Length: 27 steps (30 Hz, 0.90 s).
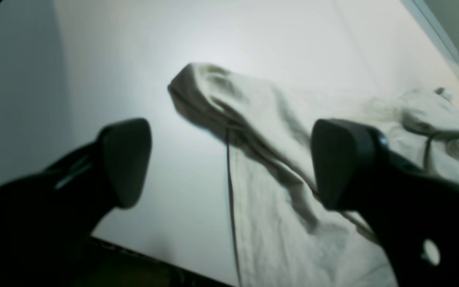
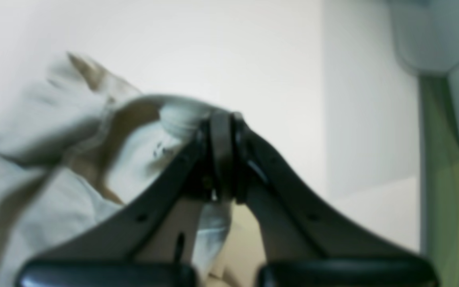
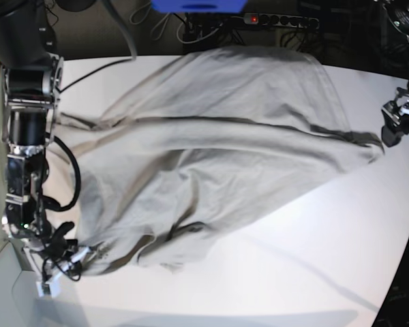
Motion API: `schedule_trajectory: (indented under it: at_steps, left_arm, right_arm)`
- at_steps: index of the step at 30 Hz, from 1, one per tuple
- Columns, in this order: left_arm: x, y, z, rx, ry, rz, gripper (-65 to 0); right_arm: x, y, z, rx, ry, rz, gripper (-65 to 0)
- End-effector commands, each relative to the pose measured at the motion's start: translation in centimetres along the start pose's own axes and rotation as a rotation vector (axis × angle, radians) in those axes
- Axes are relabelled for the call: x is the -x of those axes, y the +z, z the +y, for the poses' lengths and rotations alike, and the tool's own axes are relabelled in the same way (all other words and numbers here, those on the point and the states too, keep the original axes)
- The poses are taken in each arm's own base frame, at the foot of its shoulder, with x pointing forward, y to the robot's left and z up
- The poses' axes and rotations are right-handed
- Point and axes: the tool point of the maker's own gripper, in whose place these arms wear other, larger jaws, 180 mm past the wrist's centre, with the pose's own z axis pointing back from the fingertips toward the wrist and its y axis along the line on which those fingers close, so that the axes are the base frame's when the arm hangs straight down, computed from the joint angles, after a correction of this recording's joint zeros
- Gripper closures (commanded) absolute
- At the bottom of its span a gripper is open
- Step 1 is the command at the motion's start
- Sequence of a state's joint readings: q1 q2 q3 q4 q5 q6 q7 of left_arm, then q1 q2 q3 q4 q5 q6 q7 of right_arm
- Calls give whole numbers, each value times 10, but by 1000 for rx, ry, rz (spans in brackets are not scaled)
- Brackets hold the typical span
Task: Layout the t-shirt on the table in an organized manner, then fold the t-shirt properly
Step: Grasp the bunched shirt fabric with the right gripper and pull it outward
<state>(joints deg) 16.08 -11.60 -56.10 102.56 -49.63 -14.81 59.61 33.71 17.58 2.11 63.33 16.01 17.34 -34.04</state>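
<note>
In the base view, nearest at about 7 o'clock, the right tool [image 3: 63, 262] sits at the low corner of the t-shirt [image 3: 211, 150]. In the right wrist view its two black fingers [image 2: 221, 151] are pressed together on a bunched fold of the cloth near the ribbed collar [image 2: 181, 115], so this tool is clamped on the t-shirt.

From that corner the t-shirt spreads across the middle of the white tabletop [image 3: 313, 272]. Its long axis runs from about 7 o'clock up toward 2 o'clock, and it is still wrinkled, with a folded ridge across the middle.

Farther, at about 3 o'clock in the base view, the left tool [image 3: 395, 126] is just beside the pointed tip of cloth at the far side. In the left wrist view its fingers [image 1: 128, 159] stand wide apart with nothing between them, and a raised fold of the t-shirt [image 1: 197, 91] lies ahead of them, between the two fingers and a little further on.

I judge that the left arm is the nearer one to this free corner. The coming move probably needs it to advance along the long axis and close on that tip, so the two arms can stretch the t-shirt flat.
</note>
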Motion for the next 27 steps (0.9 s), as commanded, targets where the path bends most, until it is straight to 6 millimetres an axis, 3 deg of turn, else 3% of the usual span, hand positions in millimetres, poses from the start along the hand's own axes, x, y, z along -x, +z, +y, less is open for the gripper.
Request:
schedule_trajectory:
  at_steps: [1,4,12,17,23,27]
  left_arm:
    - [-16,4,-5,15,-27,-43,-624]
    - [-16,4,-5,15,-28,-43,-624]
    - [-8,8,-6,37,-3,-28,-624]
    - [-3,14,-21,141,65,-22,-624]
    - [27,18,-44,259,147,104,-624]
    - [63,23,-52,281,202,216,-624]
  right_arm:
    - [-37,4,-17,30,-10,-89,0]
    - [-56,-4,-29,41,-63,-94,0]
    - [-62,-14,-37,47,-92,-93,-9]
    - [-52,-11,-46,63,-93,-77,-151]
    - [-43,1,-77,118,-75,-60,-357]
    - [-26,8,-85,137,-66,-40,-387]
